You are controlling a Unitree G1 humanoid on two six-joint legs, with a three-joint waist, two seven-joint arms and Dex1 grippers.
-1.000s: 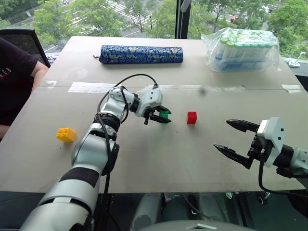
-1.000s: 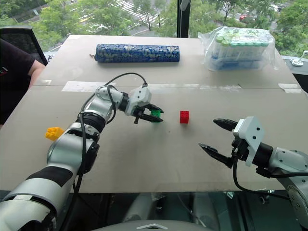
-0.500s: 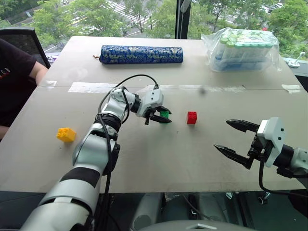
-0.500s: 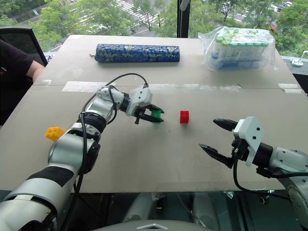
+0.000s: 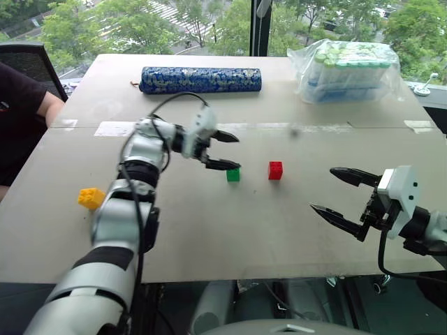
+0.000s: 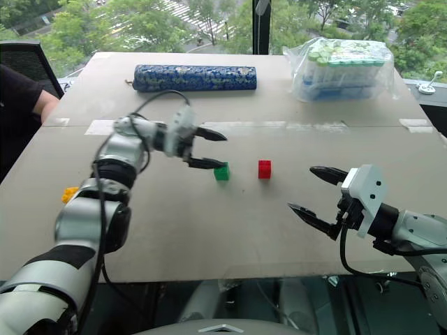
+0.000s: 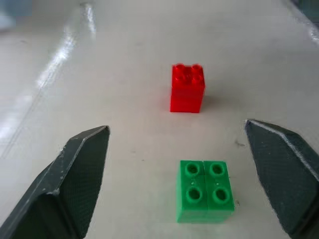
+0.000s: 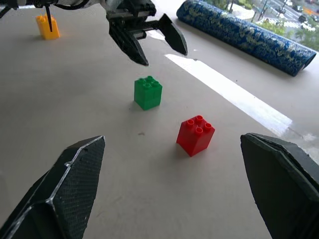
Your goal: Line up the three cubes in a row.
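Note:
The green cube [image 5: 233,174] rests on the table just left of the red cube [image 5: 276,170]; both also show in the left wrist view as the green cube [image 7: 205,190] and red cube [image 7: 187,88]. The yellow cube [image 5: 91,198] lies far to the left near the table's left edge. My left gripper [image 5: 226,151] hovers open above and just left of the green cube, holding nothing. My right gripper [image 5: 335,192] stands open and empty at the right, well apart from the red cube.
A blue patterned roll [image 5: 201,79] lies at the back of the table. A clear bag of green-capped bottles [image 5: 349,70] sits at the back right. A person's arm [image 5: 43,110] shows at the left edge. A tape strip [image 5: 115,128] crosses the table seam.
My left gripper opened, let go of the green cube, and rose up and to the left. The green cube now rests on the table. The right gripper stayed put.

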